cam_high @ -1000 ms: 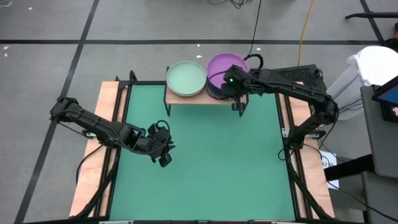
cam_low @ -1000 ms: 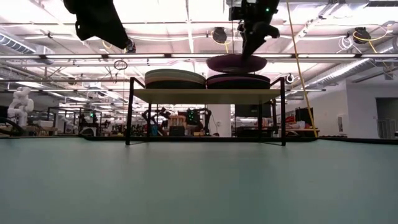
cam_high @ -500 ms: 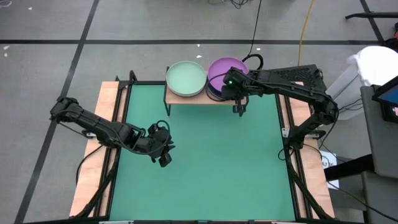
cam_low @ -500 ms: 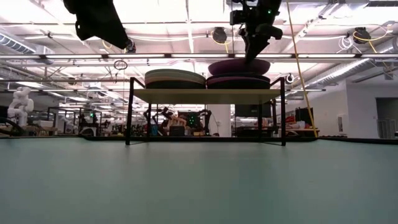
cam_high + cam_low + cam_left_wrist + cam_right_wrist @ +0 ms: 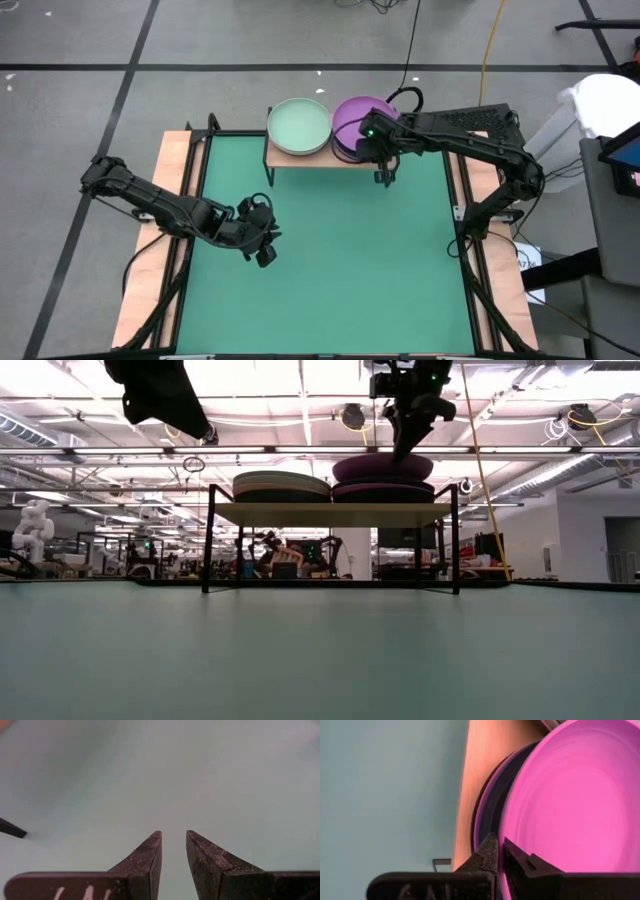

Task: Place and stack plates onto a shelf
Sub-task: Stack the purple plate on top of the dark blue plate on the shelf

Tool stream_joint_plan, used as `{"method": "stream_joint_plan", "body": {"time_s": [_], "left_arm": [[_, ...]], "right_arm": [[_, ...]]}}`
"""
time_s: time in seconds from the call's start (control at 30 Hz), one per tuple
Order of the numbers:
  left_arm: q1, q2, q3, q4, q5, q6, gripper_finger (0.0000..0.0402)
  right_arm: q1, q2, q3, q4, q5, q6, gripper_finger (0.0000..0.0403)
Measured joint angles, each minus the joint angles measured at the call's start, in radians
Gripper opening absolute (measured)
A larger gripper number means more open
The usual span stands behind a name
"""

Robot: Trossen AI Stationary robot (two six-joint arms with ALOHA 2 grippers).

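The purple plate (image 5: 358, 118) hangs just over the right-hand stack (image 5: 383, 490) on the shelf (image 5: 318, 158), slightly tilted in the low view and not quite settled on the plates below. The right gripper (image 5: 380, 148) is clamped on its near rim: in the right wrist view the two fingers (image 5: 490, 854) pinch the plate's edge, with a dark plate (image 5: 490, 810) and the wood board showing beneath it. Beside it, on the shelf's left half, sits a second stack topped by the mint plate (image 5: 299, 126), over darker plates seen edge-on in the low view. The two stacks stand close, side by side, filling the board.

The shelf stands at the far edge of the green mat (image 5: 330, 260), on thin black legs (image 5: 208, 540). Light-wood strips (image 5: 165, 200) run along the table's sides, and a grey floor with dark seams surrounds it.

The left gripper (image 5: 262, 238) hovers over the mat's left part, well apart from the shelf; its fingers (image 5: 147, 860) stand a little apart with nothing between them, over bare mat.

Beyond the table the low view shows a large hall with bright ceiling lights, a yellow cable (image 5: 480, 470) hanging down, and a white humanoid figure (image 5: 32, 525) at far left. In the high view a white-clad shape (image 5: 605, 105) sits at the right edge.
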Motion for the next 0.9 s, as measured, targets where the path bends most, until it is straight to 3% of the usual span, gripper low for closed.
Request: {"method": "stream_joint_plan", "body": {"time_s": [0.53,0.9], "left_arm": [[0.000,0.000,0.000,0.000,-0.005,0.013,0.0094],[0.000,0.000,0.000,0.000,-0.010,0.021,0.0094]], "right_arm": [[0.000,0.000,-0.082,0.027,0.002,0.008,0.0004],[0.000,0.000,-0.082,0.090,0.006,0.009,0.0073]]}}
